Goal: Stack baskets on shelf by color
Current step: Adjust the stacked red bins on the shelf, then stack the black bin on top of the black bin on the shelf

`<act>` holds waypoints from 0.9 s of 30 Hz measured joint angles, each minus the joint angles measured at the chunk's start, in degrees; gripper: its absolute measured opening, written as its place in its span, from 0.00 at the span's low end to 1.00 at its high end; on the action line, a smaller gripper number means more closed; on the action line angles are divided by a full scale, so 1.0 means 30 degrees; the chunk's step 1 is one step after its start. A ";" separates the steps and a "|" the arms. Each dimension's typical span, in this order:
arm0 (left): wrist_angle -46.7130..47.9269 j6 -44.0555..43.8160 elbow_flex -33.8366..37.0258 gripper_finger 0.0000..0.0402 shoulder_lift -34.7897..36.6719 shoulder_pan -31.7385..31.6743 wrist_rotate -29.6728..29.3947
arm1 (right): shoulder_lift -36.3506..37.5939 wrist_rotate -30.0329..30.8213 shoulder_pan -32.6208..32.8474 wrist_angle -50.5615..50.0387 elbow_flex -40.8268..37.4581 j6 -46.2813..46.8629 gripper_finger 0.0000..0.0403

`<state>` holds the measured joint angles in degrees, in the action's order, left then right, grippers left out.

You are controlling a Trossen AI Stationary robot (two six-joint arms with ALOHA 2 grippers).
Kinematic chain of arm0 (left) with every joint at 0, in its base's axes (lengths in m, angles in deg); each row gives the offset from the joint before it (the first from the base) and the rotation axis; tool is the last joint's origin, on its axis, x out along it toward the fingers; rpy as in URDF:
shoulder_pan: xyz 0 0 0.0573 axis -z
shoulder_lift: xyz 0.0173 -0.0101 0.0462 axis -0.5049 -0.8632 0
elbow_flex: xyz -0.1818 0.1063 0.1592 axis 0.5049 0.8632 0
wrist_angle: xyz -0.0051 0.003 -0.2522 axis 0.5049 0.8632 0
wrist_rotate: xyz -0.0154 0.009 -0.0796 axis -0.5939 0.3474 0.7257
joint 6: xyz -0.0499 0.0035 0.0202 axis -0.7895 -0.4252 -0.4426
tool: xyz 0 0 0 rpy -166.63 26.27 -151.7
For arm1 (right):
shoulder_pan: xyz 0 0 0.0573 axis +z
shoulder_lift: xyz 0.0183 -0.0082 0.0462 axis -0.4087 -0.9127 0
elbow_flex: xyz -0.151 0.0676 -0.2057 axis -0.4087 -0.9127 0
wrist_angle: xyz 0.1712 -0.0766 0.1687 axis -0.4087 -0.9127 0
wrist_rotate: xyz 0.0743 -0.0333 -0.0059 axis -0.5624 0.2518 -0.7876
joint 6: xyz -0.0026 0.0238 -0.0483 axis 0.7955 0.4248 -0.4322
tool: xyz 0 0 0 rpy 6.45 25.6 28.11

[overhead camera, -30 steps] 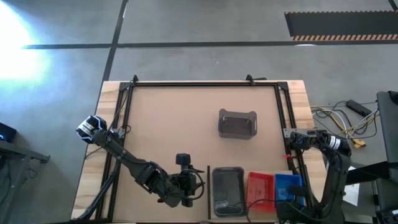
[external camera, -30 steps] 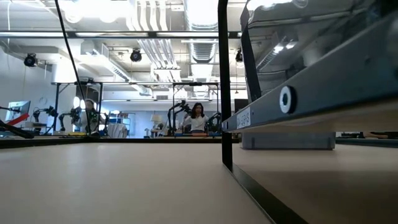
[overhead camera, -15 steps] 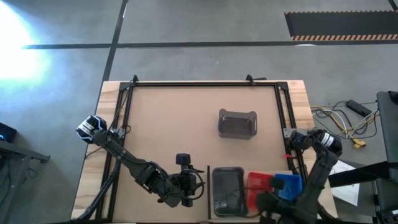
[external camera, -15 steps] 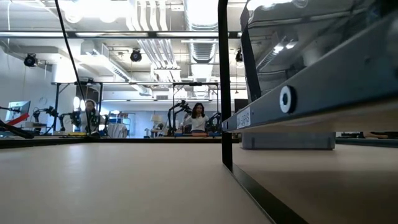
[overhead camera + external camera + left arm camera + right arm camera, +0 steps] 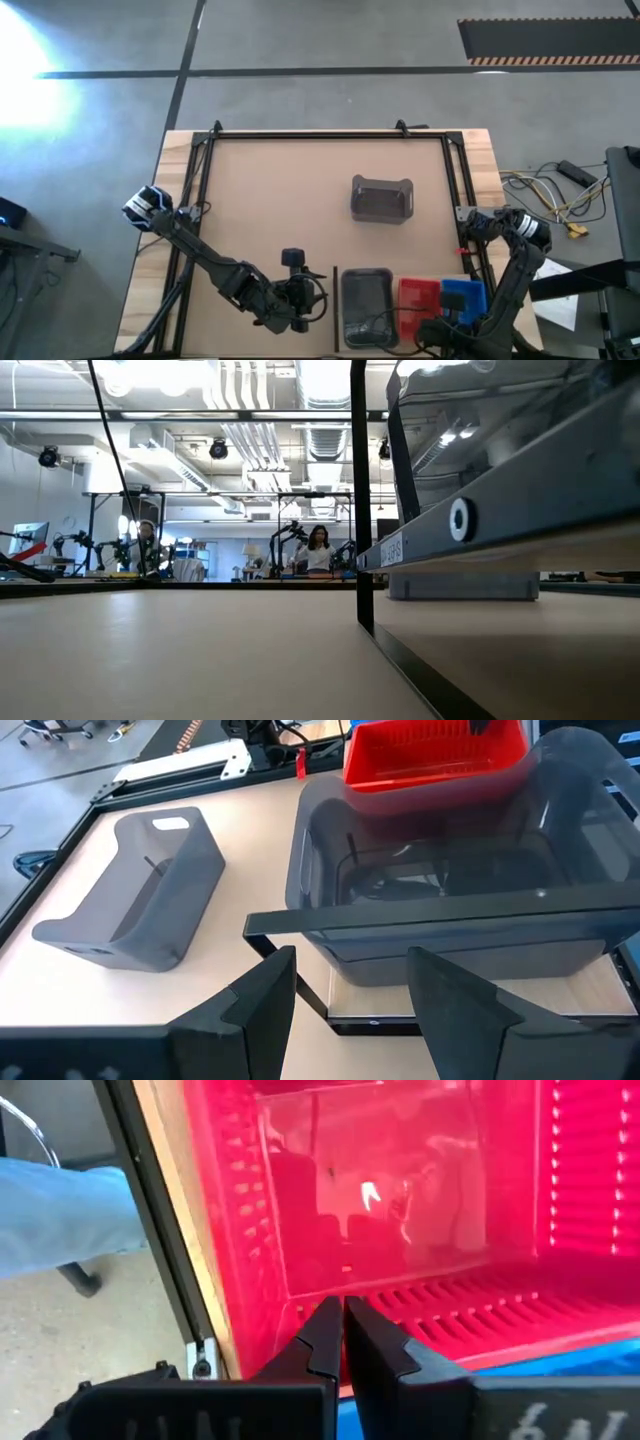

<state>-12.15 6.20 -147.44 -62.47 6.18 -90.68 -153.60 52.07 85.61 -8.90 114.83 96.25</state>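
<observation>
Baskets: three sit in a row on the shelf (image 5: 352, 335) at the near edge of the table; a grey basket (image 5: 367, 305) beside the dark upright edge, a red basket (image 5: 417, 297) next to it, a blue basket (image 5: 462, 296) at the end
Loose grey basket: a fourth, dark grey basket (image 5: 382, 199) stands upright out on the tabletop (image 5: 270, 200), well apart from the row
Left gripper: the left gripper (image 5: 345, 995) hangs just beside the shelved grey basket's near wall; fingers spread, nothing between them
Right gripper: the right gripper (image 5: 343, 1330) is low over the red basket's interior; fingers pressed together, nothing pinched
Room: people stand far off beyond the table in the low view
</observation>
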 joint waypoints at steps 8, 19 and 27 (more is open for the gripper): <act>-0.0285 0.0066 0.0069 0.44 0.0003 0.0007 0.0001 | 0.0034 -0.0849 0.0331 -0.1141 0.0000 0.0792 0.02; -0.0296 0.0080 -0.0174 0.44 0.0095 0.0015 -0.0006 | 0.0124 0.8444 0.0383 -0.2584 0.2237 -0.0169 0.02; 0.0066 -0.0547 -0.0191 0.44 0.0124 0.0795 -0.0028 | 0.2118 0.9514 -0.3934 -0.4343 -0.0049 -0.3919 0.02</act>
<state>-11.95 4.56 -148.01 -62.09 8.57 -90.76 -147.24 80.61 73.81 -21.93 114.69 84.49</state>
